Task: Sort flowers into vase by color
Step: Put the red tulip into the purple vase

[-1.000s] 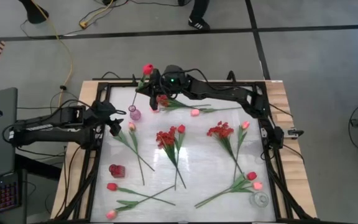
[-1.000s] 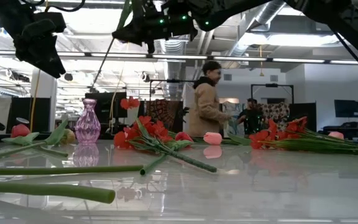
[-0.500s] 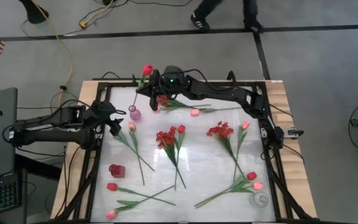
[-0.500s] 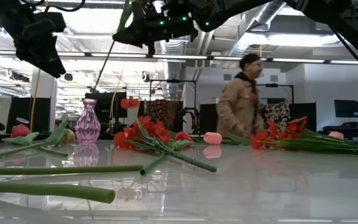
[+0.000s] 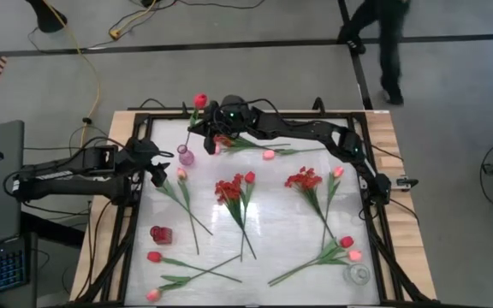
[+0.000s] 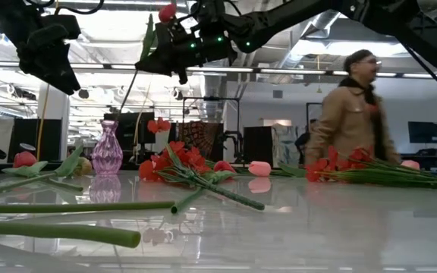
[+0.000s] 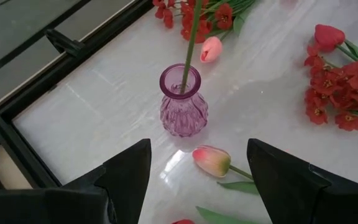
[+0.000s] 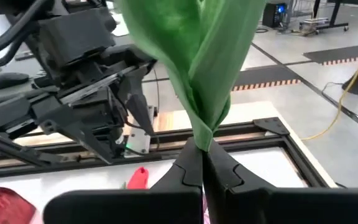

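A red tulip [image 5: 200, 100] stands almost upright at the table's far left, with my right gripper [image 8: 202, 167] shut on it below its head. Its thin green stem [image 7: 190, 37] runs down into the mouth of the purple glass vase [image 7: 183, 109], which stands on its base on the white tabletop. My left gripper [image 7: 197, 180] is open and holds nothing. It hangs above the table on the vase's near-left side, with a lying pink tulip [image 7: 213, 160] between it and the vase. Other flowers lie flat across the table. My right gripper pinches the tulip's stem where the green leaves wrap it [image 8: 205, 134], between its two fingers. The fingers come nearly level from the table's right and lie across the stem. The tulip's head is above the fingers, and the stem's lower end [image 7: 183, 84] is inside the vase's mouth.
Red blossom sprays [image 5: 229, 188] [image 5: 305, 180] lie mid-table, and tulips lie near the front edge [image 5: 342, 248] [image 5: 157, 257]. A small red vase [image 5: 161, 233] stands at the near left and a clear glass one [image 5: 358, 275] at the near right. A person [image 6: 351, 114] walks beyond the far edge.
My right gripper has sunk a little toward the purple vase with the red tulip, still shut on it. The tulip has come down with it, so its head now shows in the low view. The person behind the table has walked toward the right.
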